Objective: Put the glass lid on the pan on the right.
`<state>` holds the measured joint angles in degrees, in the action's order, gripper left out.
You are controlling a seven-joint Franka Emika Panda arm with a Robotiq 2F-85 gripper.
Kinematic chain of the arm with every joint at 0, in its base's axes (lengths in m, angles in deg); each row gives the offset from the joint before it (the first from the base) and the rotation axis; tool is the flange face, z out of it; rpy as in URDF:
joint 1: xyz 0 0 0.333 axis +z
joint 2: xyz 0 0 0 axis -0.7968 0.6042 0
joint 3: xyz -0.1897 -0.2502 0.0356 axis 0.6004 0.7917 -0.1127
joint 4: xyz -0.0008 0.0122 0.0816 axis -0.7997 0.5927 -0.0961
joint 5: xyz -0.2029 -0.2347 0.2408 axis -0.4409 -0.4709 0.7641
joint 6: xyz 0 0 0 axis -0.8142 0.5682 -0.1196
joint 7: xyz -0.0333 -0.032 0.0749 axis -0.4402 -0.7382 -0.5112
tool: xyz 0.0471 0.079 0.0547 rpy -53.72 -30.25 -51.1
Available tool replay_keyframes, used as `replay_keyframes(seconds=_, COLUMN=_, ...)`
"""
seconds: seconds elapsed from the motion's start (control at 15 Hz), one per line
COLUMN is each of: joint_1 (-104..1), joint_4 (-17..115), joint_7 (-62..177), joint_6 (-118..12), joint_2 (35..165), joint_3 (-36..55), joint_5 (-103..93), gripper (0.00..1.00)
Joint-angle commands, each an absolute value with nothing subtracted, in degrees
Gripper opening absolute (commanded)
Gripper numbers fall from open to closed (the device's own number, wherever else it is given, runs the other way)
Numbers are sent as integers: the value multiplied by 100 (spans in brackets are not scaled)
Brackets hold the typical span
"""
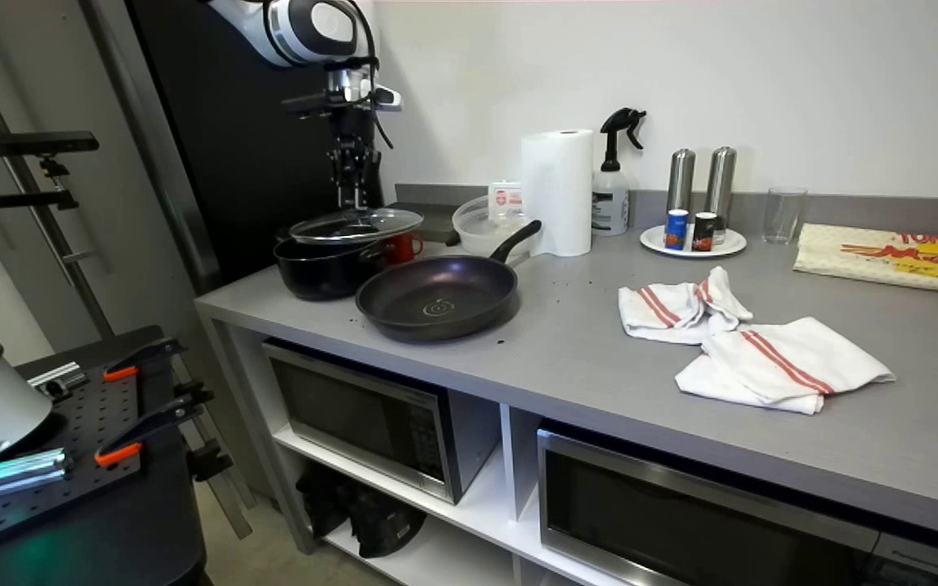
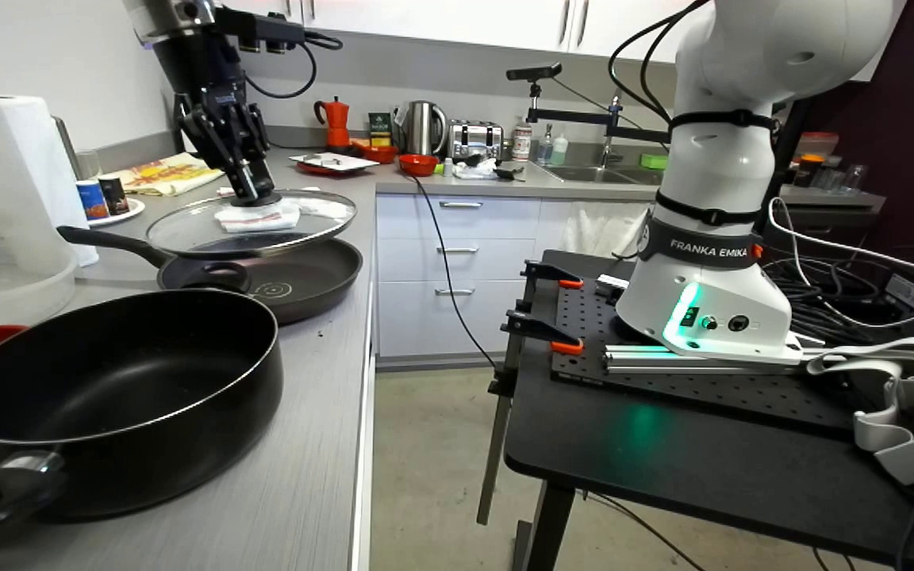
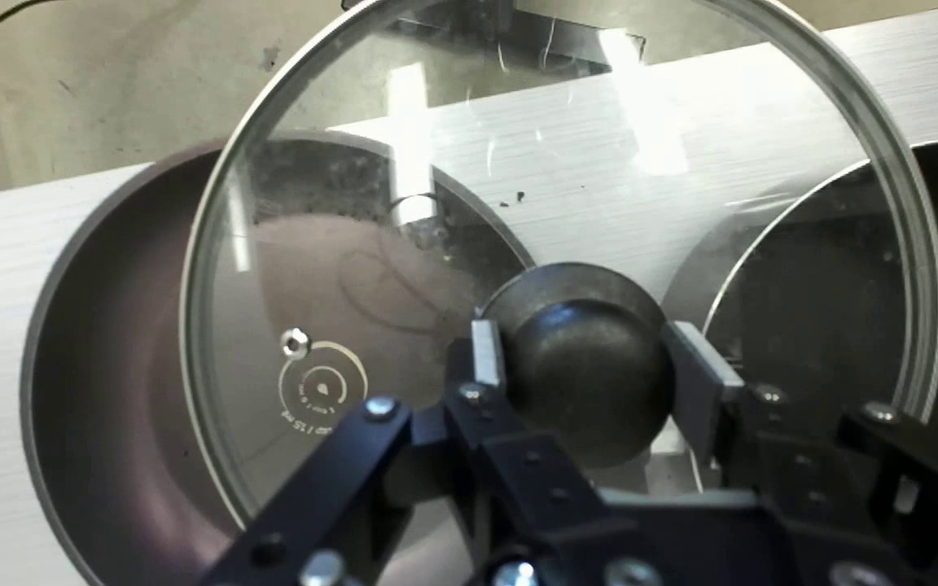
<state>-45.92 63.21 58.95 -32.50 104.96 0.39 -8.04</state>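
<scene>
The glass lid [image 1: 330, 228] is see-through with a metal rim and a dark round knob. My gripper [image 1: 351, 198] is shut on the knob, a finger on either side, also seen in an exterior view [image 2: 251, 190] and the wrist view [image 3: 587, 362]. The lid [image 2: 187, 230] is held roughly level in the air. In the wrist view the lid [image 3: 599, 212] spans the gap between pan and pot, overlapping both. The pan [image 1: 444, 297] is wide, shallow and black, its handle towards the wall; it also shows in the wrist view [image 3: 103, 366].
The deeper black pot [image 1: 314, 273] stands beside the pan near the counter's end, with a red cup [image 1: 404, 247] behind it. A clear plastic bowl [image 1: 473, 228], paper towel roll [image 1: 558, 191] and spray bottle [image 1: 611, 195] stand by the wall. White towels [image 1: 770, 358] lie further along.
</scene>
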Motion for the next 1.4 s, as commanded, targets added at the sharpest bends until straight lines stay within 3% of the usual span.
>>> replay_keyframes(seconds=0.0, joint_1=-4859, joint_4=6659, joint_7=6058, joint_6=-3299, joint_2=10106, joint_3=156, joint_5=-504, gripper=26)
replay_keyframes(seconds=1.33, joint_1=-5496, joint_4=6212, joint_7=6398, joint_6=-3580, joint_2=10897, joint_3=490, joint_5=-172, gripper=26)
